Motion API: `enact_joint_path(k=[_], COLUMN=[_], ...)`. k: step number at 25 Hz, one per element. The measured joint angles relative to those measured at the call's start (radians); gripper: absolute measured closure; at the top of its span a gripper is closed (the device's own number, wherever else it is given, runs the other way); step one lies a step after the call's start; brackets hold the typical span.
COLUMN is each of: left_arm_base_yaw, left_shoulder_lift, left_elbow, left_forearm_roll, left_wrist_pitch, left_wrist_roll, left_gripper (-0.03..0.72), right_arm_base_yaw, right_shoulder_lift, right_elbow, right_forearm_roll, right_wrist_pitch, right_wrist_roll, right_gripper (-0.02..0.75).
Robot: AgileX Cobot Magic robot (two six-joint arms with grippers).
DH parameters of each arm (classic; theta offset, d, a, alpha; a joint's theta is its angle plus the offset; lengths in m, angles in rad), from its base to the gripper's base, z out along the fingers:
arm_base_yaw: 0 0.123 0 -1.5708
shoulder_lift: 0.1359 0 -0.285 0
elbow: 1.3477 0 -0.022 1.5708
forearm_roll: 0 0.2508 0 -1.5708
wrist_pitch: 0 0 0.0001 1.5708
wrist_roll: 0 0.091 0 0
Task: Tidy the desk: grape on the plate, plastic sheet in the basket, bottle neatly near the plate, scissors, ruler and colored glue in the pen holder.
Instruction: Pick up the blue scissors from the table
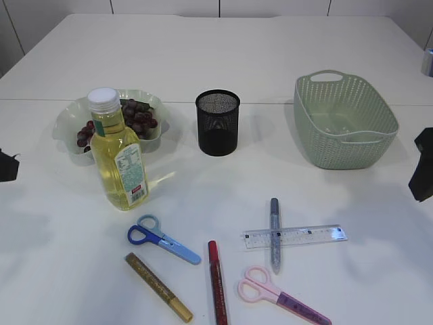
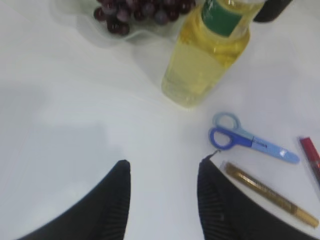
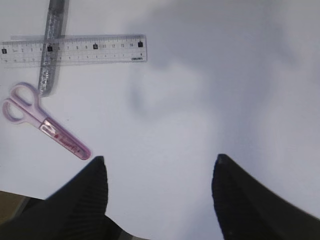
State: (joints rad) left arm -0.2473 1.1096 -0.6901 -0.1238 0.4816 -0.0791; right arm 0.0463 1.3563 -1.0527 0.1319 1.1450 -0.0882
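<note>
Dark grapes [image 1: 137, 118] lie on the clear plate [image 1: 67, 125], and the yellow bottle [image 1: 119, 159] stands upright just in front of it. The black mesh pen holder [image 1: 218, 123] stands mid-table. Blue scissors [image 1: 163, 240], pink scissors [image 1: 282, 296], a clear ruler [image 1: 295, 235] over a silver glue pen [image 1: 275, 237], a red glue pen [image 1: 217, 291] and a gold glue pen [image 1: 158, 286] lie on the table in front. My left gripper [image 2: 162, 167] is open and empty over bare table, left of the gold glue pen [image 2: 270, 195]. My right gripper [image 3: 160, 162] is open and empty, right of the pink scissors [image 3: 42, 125].
The green basket [image 1: 379, 132] stands at the right; something pale and glossy lies on its floor, and I cannot tell whether it is the plastic sheet. Only the tips of both arms show at the exterior view's left and right edges.
</note>
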Motion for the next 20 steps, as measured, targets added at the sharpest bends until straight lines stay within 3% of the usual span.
enact_joint_path(k=[6, 14, 20], left_arm_base_yaw=[0.0, 0.0, 0.0], left_shoulder_lift=[0.0, 0.13, 0.199], left_elbow=[-0.112, -0.142, -0.142], left_forearm_roll=[0.054, 0.093, 0.093], left_wrist_pitch=[0.298, 0.421, 0.479], left_wrist_roll=[0.0, 0.0, 0.0], left_gripper=[0.365, 0.366, 0.366], right_arm_base_yaw=[0.03, 0.25, 0.344], right_shoulder_lift=[0.0, 0.0, 0.039], right_elbow=[0.0, 0.0, -0.071], right_forearm_roll=[0.039, 0.041, 0.037], right_wrist_pitch=[0.001, -0.08, -0.112], right_wrist_roll=[-0.039, -0.053, -0.178], right_gripper=[0.226, 0.226, 0.226])
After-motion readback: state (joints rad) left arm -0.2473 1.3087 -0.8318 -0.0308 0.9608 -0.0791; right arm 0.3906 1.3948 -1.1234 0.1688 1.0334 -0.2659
